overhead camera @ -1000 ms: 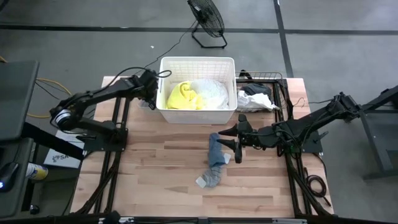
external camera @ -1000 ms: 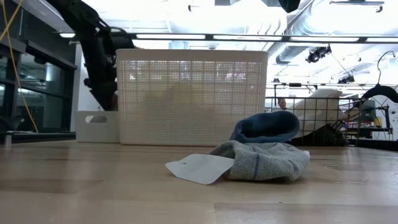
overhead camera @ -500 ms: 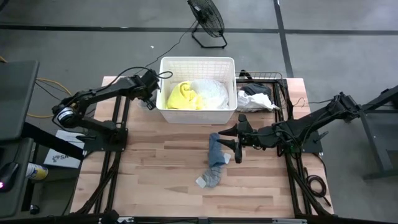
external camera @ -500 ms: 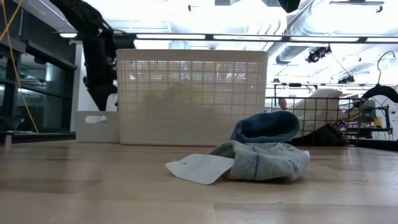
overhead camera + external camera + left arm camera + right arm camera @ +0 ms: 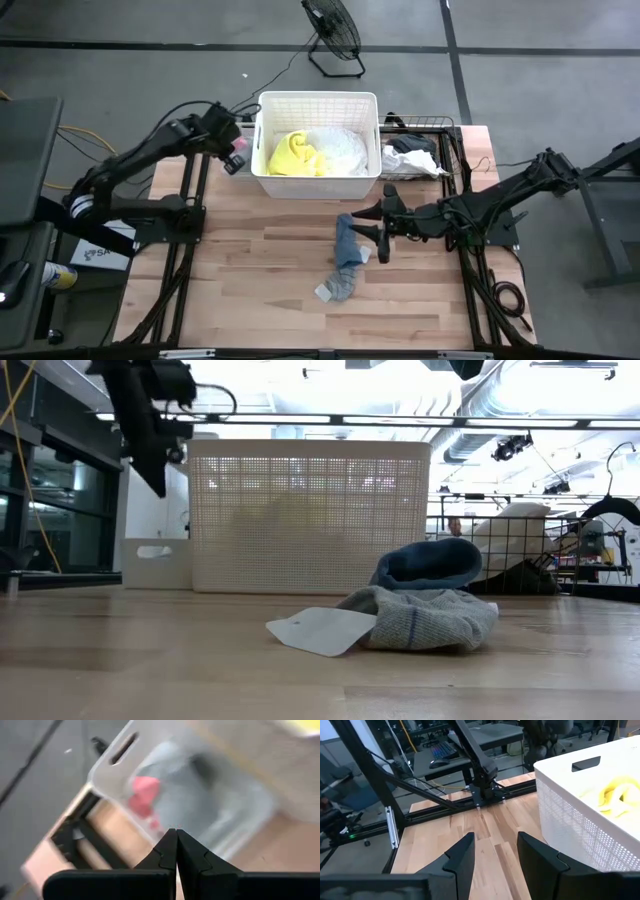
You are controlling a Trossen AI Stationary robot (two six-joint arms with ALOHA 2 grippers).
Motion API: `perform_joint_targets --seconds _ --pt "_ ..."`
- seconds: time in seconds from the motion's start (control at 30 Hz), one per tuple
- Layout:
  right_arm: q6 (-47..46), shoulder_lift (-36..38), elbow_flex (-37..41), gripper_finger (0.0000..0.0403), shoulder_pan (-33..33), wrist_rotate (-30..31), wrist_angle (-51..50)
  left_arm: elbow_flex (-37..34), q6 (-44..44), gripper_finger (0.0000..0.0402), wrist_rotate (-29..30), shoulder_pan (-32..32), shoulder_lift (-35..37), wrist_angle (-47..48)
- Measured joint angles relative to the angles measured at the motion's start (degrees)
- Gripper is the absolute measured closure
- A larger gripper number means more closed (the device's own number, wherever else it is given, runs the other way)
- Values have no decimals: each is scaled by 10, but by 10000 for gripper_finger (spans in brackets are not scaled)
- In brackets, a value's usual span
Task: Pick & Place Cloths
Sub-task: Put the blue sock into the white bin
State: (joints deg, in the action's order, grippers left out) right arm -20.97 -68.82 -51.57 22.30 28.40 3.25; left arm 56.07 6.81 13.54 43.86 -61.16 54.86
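Tabletop (image 5: 250, 270): one pale wooden slab carrying two baskets, one small clear bin, the loose cloths and both arms.
White basket (image 5: 262, 140): one slatted plastic tub at the far middle of the tabletop; in the low view (image 5: 310, 510) its perforated wall fills the middle ground.
Cloths in the white basket: two seen from above, one bright yellow cloth (image 5: 295, 155) on the left side and one white cloth (image 5: 343, 150) beside it, touching.
Wire basket (image 5: 455, 150): one dark wire frame just right of the white basket; inside lie one black cloth (image 5: 410, 143) and one small white cloth (image 5: 418, 163).
Cloths on the tabletop: one blue-grey cloth (image 5: 347, 242) nearer the baskets and one lighter grey cloth (image 5: 342, 284) touching it on the near side, with one white tag (image 5: 324, 292) at its edge; whether these are separate pieces or one piece I cannot tell.
Count of cloths in view: at least seven.
Left gripper (image 5: 233, 150): raised off the tabletop beside the left wall of the white basket; jaws pressed fully together with nothing between them, as the left wrist view (image 5: 176, 851) shows.
Right gripper (image 5: 372, 228): high over the tabletop just right of the blue-grey cloth; jaws partly apart, and the right wrist view (image 5: 495, 851) shows bare wood in the gap.
Fan (image 5: 333, 30): one, on the floor beyond the tabletop.
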Motion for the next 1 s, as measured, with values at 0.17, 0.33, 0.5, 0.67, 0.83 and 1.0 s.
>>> perform_joint_targets --seconds 0.17,0.33,0.5,0.67,0.83,1.0 --pt "2 0 0 263 19 0 -8 0 -11 401 -88 0 60 2" --pt "0 0 0 263 44 0 -29 0 -16 401 -163 0 119 2" --pt "-3 -17 0 263 65 0 -39 0 -37 401 -238 0 171 -5" --pt "-1 -66 0 263 84 0 -40 0 -58 401 -297 0 201 -18" --pt "26 -125 0 263 101 -1 -43 0 -73 401 -332 0 209 -28" --pt "47 -177 0 263 105 -4 -52 0 -93 401 -360 -47 204 -66"
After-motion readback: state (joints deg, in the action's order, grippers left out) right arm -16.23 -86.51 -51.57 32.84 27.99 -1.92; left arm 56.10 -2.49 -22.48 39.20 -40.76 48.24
